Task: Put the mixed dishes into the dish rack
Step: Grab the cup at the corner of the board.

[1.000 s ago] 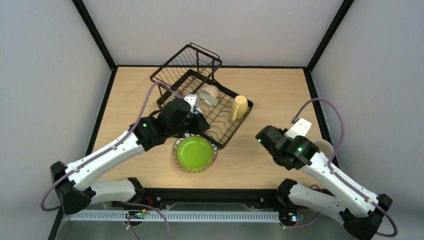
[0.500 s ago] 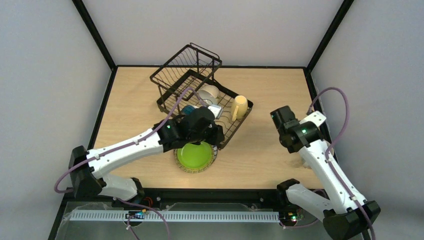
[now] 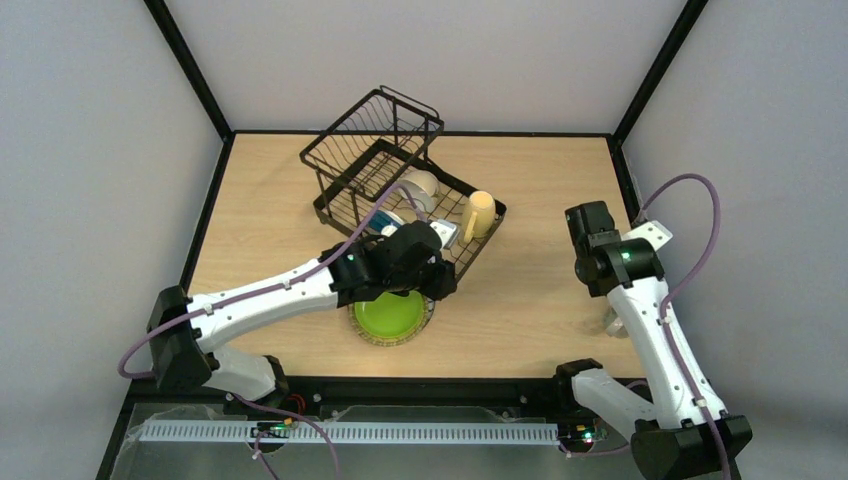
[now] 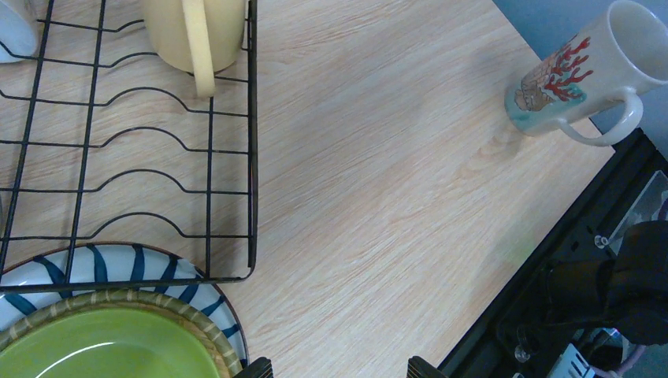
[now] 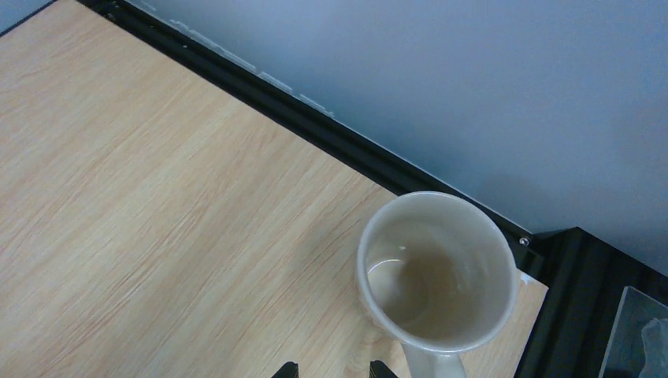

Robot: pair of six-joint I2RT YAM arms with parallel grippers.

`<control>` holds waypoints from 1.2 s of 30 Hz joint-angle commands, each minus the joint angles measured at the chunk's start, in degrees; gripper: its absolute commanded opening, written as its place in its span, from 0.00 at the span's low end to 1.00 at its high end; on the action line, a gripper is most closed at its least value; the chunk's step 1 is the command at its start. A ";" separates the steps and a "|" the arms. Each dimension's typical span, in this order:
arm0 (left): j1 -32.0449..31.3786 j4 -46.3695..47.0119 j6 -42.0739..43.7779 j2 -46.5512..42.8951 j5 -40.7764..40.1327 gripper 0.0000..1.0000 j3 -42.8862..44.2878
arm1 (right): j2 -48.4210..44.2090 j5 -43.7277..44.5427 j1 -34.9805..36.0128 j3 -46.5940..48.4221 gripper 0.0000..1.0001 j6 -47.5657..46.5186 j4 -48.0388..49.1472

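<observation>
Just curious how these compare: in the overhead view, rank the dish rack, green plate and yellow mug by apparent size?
Largest: dish rack.
Then green plate, partly hidden under the left arm.
Smallest: yellow mug in the rack.

The dish rack (image 3: pixel 372 150) is of black wire and stands at the far middle of the table (image 3: pixel 530 180). It has a flat slotted tray and a taller basket behind it. In the tray I see the yellow mug (image 3: pixel 480 212) near the right corner, and the white bowl (image 3: pixel 420 187) leaning on its edge. The green plate (image 3: pixel 390 315) lies face up on a white plate with blue stripes, whose rim is just under the tray's near edge. The cream mug (image 5: pixel 437 272), painted with red coral, stands upright and empty on my right side, near the table edge and well apart from the rack.
</observation>
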 commanded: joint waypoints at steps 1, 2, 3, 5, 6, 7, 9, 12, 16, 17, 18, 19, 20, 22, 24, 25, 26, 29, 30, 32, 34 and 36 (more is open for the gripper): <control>-0.35 0.95 2.06 1.05 1.28 0.99 1.33 | 0.06 -2.51 -3.27 1.17 0.52 -0.04 -2.00; -0.40 1.00 2.29 1.09 1.32 0.99 1.12 | 0.19 -2.97 -4.28 1.11 0.54 -0.67 -1.47; -0.36 1.13 2.43 1.08 1.41 0.99 0.93 | 0.30 -3.87 -5.63 0.89 0.55 -2.05 -0.39; -0.34 1.35 2.83 1.32 1.78 0.99 0.55 | 0.41 -7.02 -9.58 -0.76 0.55 -5.10 2.59; -0.38 1.52 2.94 1.54 2.04 0.99 0.29 | 0.46 -8.33 -11.11 -1.86 0.55 -6.24 4.31; -0.36 1.57 3.09 1.66 2.22 0.99 0.13 | 0.43 -9.19 -12.16 -2.87 0.55 -6.47 5.01; -0.42 1.80 3.50 1.83 2.46 0.99 -0.16 | 0.24 -10.16 -12.81 -4.62 0.55 -6.58 5.99; -0.40 1.59 4.37 2.29 2.64 0.99 -0.20 | 0.02 -11.84 -14.57 -7.02 0.56 -7.67 7.77; -0.32 1.84 5.11 2.74 3.40 0.99 -0.19 | 0.75 -13.77 -15.83 -7.56 0.57 -8.68 9.11; -0.40 1.96 5.26 2.88 3.58 0.99 -0.13 | 1.28 -14.15 -16.24 -7.55 0.60 -8.78 9.16; -0.35 1.93 5.43 3.00 3.73 0.99 -0.04 | 1.68 -14.69 -16.67 -7.55 0.63 -8.83 9.30; -0.39 2.07 5.49 3.12 3.78 0.99 0.05 | 1.99 -15.15 -17.12 -7.61 0.65 -8.95 9.37; -0.32 2.15 5.65 3.23 3.78 0.99 0.07 | 2.06 -15.33 -17.51 -7.63 0.68 -8.93 9.57; -0.30 2.50 5.77 3.38 3.79 0.99 -0.05 | 2.08 -15.07 -17.67 -7.30 0.69 -9.14 9.86; -0.34 2.98 5.77 3.29 5.00 0.99 -0.47 | 2.47 -14.42 -18.02 -6.55 0.69 -9.45 9.65; -0.37 3.30 5.77 3.34 5.28 0.99 -0.65 | 2.84 -14.18 -18.50 -6.30 0.69 -9.54 9.19; -0.30 3.51 5.77 3.42 5.63 0.99 -0.81 | 3.10 -14.22 -19.10 -6.19 0.69 -9.87 9.12; -0.34 4.49 5.61 3.60 6.52 0.99 -1.51 | 2.81 -13.57 -19.56 -6.05 0.70 -10.03 9.30; -0.30 4.85 5.59 3.67 6.75 0.99 -1.63 | 2.84 -13.38 -19.67 -5.94 0.70 -10.23 9.31; -0.34 5.29 5.63 4.08 7.06 0.99 -1.68 | 3.49 -13.09 -20.65 -5.64 0.70 -10.80 9.21; -0.35 5.67 5.67 4.47 7.40 0.99 -1.53 | 3.53 -13.73 -22.18 -5.61 0.70 -12.09 10.19; -0.33 5.95 5.72 4.88 7.64 0.99 -1.23 | 3.39 -14.56 -23.86 -5.66 0.70 -13.55 11.56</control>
